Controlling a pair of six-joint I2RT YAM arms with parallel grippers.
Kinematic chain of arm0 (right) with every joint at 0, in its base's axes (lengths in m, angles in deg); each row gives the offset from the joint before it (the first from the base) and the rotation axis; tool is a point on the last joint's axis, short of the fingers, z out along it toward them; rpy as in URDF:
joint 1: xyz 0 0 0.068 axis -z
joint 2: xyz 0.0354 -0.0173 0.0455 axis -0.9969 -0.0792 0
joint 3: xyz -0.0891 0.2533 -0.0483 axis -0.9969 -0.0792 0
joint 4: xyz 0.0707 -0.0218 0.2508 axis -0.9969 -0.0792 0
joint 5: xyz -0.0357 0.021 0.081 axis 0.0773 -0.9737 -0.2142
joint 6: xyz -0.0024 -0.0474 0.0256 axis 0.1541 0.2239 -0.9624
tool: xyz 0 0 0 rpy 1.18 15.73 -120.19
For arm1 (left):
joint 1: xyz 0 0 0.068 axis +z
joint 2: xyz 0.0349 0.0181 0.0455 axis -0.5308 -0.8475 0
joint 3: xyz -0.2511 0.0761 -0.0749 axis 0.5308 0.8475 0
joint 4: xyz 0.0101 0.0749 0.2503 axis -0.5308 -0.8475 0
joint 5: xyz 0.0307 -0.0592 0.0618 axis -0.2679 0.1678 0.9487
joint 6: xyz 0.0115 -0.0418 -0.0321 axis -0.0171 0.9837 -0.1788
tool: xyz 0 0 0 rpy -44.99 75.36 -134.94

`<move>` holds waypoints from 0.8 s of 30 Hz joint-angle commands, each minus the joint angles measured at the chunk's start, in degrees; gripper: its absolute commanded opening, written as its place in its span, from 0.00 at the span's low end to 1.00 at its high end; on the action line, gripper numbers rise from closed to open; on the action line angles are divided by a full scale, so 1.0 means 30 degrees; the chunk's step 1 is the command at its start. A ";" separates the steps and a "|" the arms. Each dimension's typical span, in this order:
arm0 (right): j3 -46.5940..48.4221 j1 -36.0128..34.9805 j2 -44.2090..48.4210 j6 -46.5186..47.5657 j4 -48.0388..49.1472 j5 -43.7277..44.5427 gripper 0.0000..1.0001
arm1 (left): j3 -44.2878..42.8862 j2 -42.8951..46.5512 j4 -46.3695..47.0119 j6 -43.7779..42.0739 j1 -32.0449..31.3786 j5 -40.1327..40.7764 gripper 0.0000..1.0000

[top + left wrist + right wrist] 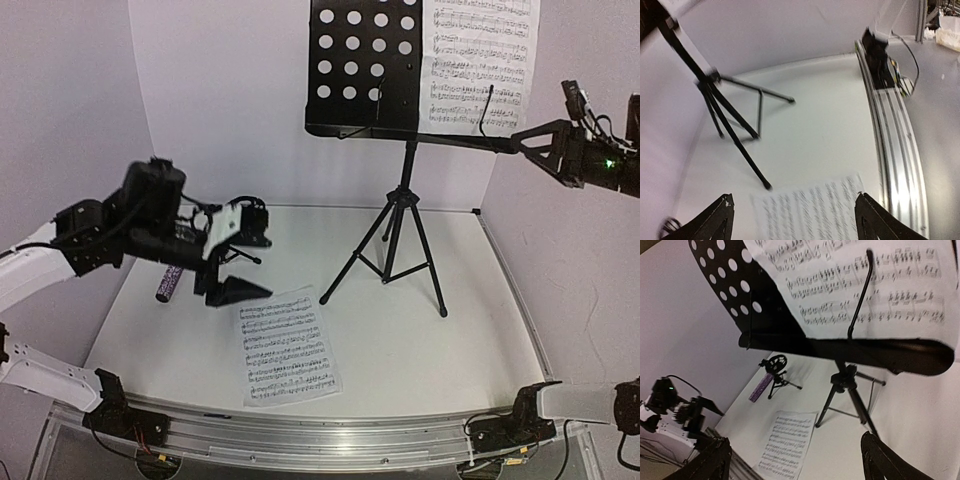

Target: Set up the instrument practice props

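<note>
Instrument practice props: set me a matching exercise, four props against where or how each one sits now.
Props:
1 tall music stand
2 purple microphone
3 small mic stand
4 nearer sheet-music page

States:
A flat on the table, print up
B lying on its side
C upright, holding the other page on its tray
D upright on short legs beside the microphone

Pairs: 1-C; 2-B; 3-D; 4-A

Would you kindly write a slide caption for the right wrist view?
One page on the music stand, second page flat on the table, microphone beyond.
</note>
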 commanded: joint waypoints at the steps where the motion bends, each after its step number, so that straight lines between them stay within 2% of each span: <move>1: -0.1793 -0.0014 0.0494 -0.1501 -0.0545 -0.4098 0.85 | 0.4306 0.0689 -0.0498 0.4060 0.1042 0.0456 0.84; 4: -0.3316 -0.0211 0.0936 -0.1945 -0.0206 -0.4953 0.83 | 0.5885 0.0909 0.0922 0.6628 0.3151 -0.0472 0.84; 8: -0.7045 -0.1698 0.2697 -0.1705 -0.0215 -0.2885 0.80 | 0.8125 0.1734 0.3504 1.1067 0.5583 -0.1771 0.83; 11: -1.0216 -0.4175 0.3472 -0.2255 -0.0212 0.0201 0.78 | 0.9861 0.1967 0.4196 1.3495 0.7258 -0.1573 0.83; 13: -1.1495 -0.7220 0.3205 -0.2403 -0.0167 0.3064 0.78 | 1.0774 0.2036 0.4756 1.4452 0.7990 -0.1257 0.82; 18: -1.2752 -1.6290 -0.0513 -0.2619 0.0707 1.1267 0.78 | 1.2037 0.2145 0.5225 1.5410 0.9080 -0.0906 0.81; 21: -1.3216 -1.9061 -0.3917 -0.3394 0.3702 1.3203 0.78 | 1.2891 0.2350 0.5152 1.5735 0.9243 -0.0370 0.80; 24: -1.3076 -1.9960 -0.7253 -0.4722 0.7522 1.3862 0.78 | 1.3759 0.2527 0.5361 1.6434 0.9326 -0.0277 0.78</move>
